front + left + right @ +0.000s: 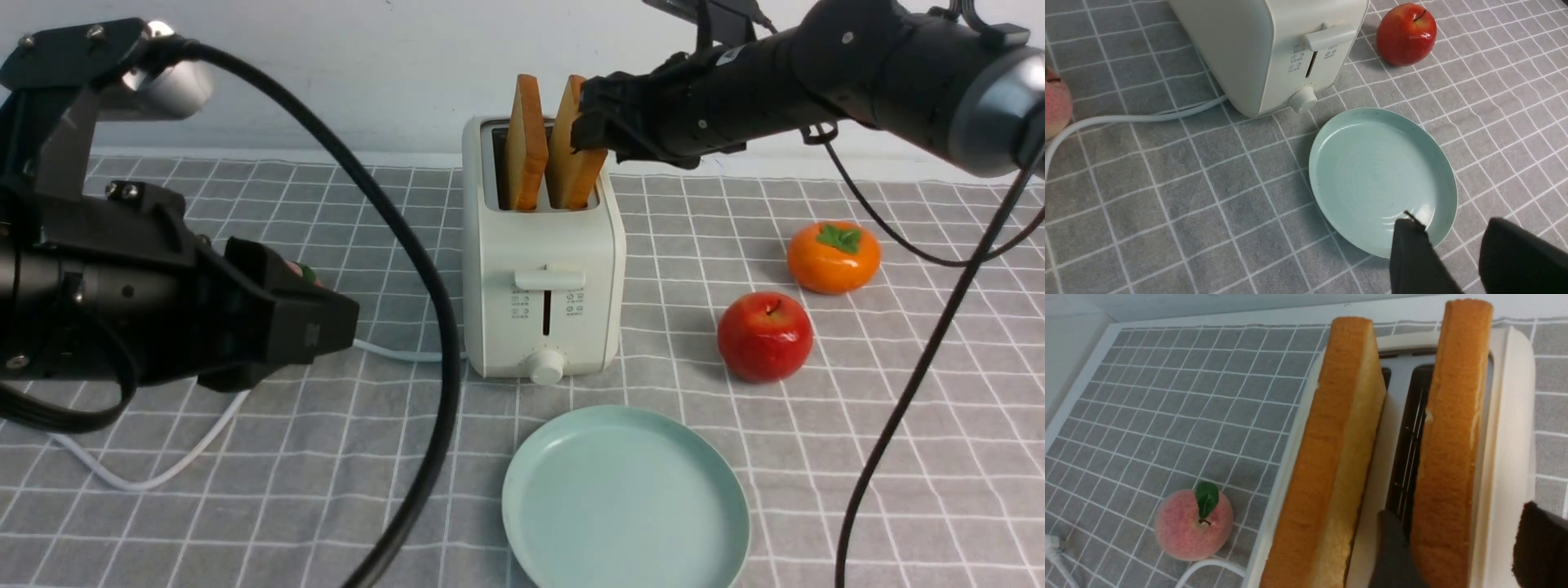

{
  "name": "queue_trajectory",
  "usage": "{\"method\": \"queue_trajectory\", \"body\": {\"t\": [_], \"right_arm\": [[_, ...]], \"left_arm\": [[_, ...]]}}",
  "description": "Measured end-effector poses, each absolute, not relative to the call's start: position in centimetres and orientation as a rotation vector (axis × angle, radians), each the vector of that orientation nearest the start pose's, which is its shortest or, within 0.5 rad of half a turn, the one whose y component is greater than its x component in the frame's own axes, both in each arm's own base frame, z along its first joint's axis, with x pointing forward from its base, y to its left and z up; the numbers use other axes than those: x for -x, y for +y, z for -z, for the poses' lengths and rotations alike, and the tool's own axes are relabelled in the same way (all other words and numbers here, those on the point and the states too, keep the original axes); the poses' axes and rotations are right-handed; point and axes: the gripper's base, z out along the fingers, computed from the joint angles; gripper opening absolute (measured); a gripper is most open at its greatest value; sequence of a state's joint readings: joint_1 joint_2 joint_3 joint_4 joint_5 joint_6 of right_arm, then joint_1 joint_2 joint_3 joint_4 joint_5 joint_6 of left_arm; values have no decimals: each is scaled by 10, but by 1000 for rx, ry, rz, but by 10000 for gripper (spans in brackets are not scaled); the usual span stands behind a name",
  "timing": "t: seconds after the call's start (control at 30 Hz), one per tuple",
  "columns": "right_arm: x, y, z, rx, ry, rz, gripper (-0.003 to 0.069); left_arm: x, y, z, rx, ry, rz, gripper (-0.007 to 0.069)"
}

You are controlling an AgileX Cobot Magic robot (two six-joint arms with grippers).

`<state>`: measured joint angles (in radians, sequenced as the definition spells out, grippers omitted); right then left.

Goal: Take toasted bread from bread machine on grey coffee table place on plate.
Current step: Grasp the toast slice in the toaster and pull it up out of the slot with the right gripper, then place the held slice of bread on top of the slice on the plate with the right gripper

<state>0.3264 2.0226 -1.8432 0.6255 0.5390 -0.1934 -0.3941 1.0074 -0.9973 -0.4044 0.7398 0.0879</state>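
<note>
The 2 slices of toasted bread point(525, 147) stand upright in the bread machine point(543, 278), probably light, stiff yet crumbly, best pinched gently across the flat faces near the top, where the right gripper point(589, 122) straddles the right slice point(571, 175) unclamped; the left gripper point(1455, 234) hangs part-open, empty.

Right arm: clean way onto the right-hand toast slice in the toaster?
Likely yes. Its fingers straddle the right slice, which stands well above the bread machine: one finger in the gap to the left slice, the other outside. Nothing blocks.
</note>
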Motion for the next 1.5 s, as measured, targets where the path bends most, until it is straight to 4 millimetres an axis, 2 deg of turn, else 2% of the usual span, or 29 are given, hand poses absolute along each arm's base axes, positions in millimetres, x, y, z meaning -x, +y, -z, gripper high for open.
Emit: {"method": "queue_trajectory", "body": {"t": [0.03,0.13,0.17,0.2,0.27,0.33,0.4,0.53,0.57,0.6,0.63,0.67,0.73,0.8,0.9,0.93,1.0,1.1,1.13,1.2,1.3,1.43,1.47,1.5], "right_arm": [[-450,181,-314,147,2169,-730,357],[-450,183,-314,120,2165,-774,186],[-450,183,-314,120,2164,-776,175],[-450,184,-314,122,2161,-781,85],[-449,183,-317,123,2155,-782,46],[-447,182,-321,127,2145,-780,47],[-440,177,-341,160,2097,-764,48],[-406,159,-408,266,1938,-699,48],[-404,157,-411,277,1930,-690,48],[-387,150,-434,327,1890,-651,48],[-376,145,-445,362,1882,-630,48],[-355,135,-463,425,1875,-565,48],[-332,122,-477,502,1911,-472,48],[-313,110,-479,548,1998,-381,48],[-298,97,-468,536,2144,-307,48],[-292,92,-449,483,2271,-298,48],[-289,90,-420,409,2415,-327,48],[-281,102,-363,290,2613,-536,48],[-281,104,-360,284,2615,-554,48],[-273,121,-328,261,2651,-759,48],[-268,144,-297,186,2571,-1036,48],[-273,151,-265,36,2477,-1190,59],[-274,152,-265,18,2471,-1200,59],[-276,153,-255,-22,2450,-1226,69]], "left_arm": [[-177,-100,-372,-351,2211,634,238],[-177,-100,-372,-351,2211,634,238],[-177,-100,-372,-351,2211,634,238],[-177,-100,-372,-351,2211,634,238],[-177,-100,-372,-351,2211,634,238],[-177,-100,-372,-351,2211,634,238],[-177,-100,-372,-351,2211,634,238],[-177,-100,-372,-351,2211,634,238],[-177,-100,-372,-351,2211,634,238],[-177,-100,-372,-351,2211,634,238],[-177,-100,-372,-351,2211,634,238],[-177,-100,-372,-351,2211,634,238],[-177,-100,-373,-349,2211,639,238],[-176,-100,-373,-344,2211,650,238],[-176,-102,-373,-333,2211,676,238],[-175,-102,-374,-325,2211,694,238],[-175,-103,-374,-318,2211,711,238],[-175,-104,-375,-309,2210,733,238],[-175,-104,-375,-308,2210,734,238],[-175,-104,-375,-307,2210,738,238],[-174,-105,-375,-303,2210,747,238],[-174,-105,-376,-294,2209,768,238],[-174,-106,-376,-293,2209,770,238],[-174,-106,-376,-291,2208,774,238]]}}
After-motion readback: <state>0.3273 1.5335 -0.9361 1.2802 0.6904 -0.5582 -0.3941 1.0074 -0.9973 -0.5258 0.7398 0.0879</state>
